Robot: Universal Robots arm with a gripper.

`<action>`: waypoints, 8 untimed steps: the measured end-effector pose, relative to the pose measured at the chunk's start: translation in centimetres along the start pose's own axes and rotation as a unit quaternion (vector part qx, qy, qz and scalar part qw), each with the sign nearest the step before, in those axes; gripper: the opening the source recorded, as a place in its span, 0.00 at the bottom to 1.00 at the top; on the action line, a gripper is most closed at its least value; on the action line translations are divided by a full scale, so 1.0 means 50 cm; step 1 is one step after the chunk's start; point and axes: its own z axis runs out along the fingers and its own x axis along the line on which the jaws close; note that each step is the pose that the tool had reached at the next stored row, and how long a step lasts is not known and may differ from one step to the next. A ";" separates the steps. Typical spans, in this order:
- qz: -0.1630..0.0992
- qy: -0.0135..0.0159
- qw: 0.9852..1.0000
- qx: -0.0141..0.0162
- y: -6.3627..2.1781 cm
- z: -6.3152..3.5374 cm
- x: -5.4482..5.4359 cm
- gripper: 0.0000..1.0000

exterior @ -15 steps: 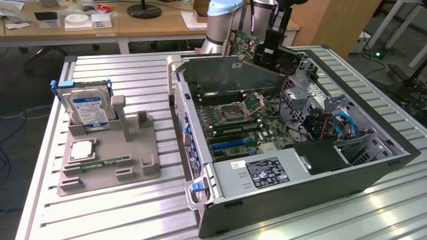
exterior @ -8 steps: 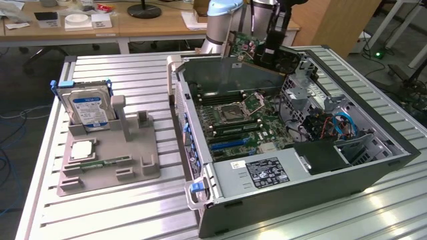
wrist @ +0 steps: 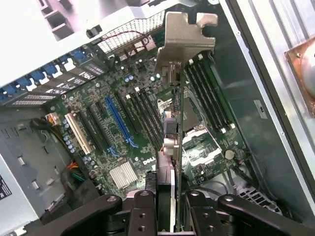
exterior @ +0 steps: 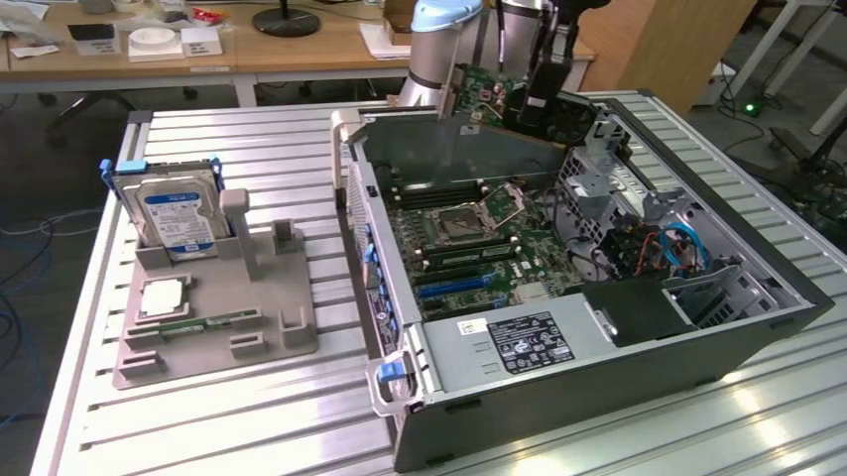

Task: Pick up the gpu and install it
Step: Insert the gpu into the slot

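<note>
The end effector [wrist: 167, 209] is grasping the gpu [wrist: 170, 147], its fingers [wrist: 142, 211] clamping the two flat faces of the card near its middle. The card is standing on edge and reaching out on both sides of the fingertips. Its long axis is running through the grip, and the pale metal bracket [wrist: 184, 39] is sitting at one end.

In the exterior view the end effector [exterior: 537, 94] is hanging over the far rim of the open computer case [exterior: 596, 377]. The gpu [exterior: 483, 89] is riding in the air with it, well clear of the worktop [exterior: 238, 416].

Beyond the fingertips the motherboard [wrist: 138, 123] is lying face-on to the end effector. The expansion slots, the blue slot [wrist: 118, 123] among them, are lying off to one side of the card's line, not directly under its edge. The memory and processor area is what the card is crossing. The slots' long axes seem to be sitting at a slight angle to the card's own axis. So the card appears to be unseated, apart from the board and offset sideways from the slots.
</note>
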 end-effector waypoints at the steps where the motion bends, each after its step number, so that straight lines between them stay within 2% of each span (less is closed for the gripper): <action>1: -0.005 0.000 1.000 0.000 0.000 0.000 0.000 0.27; 8: -0.039 0.000 0.999 -0.001 0.000 0.000 0.000 0.27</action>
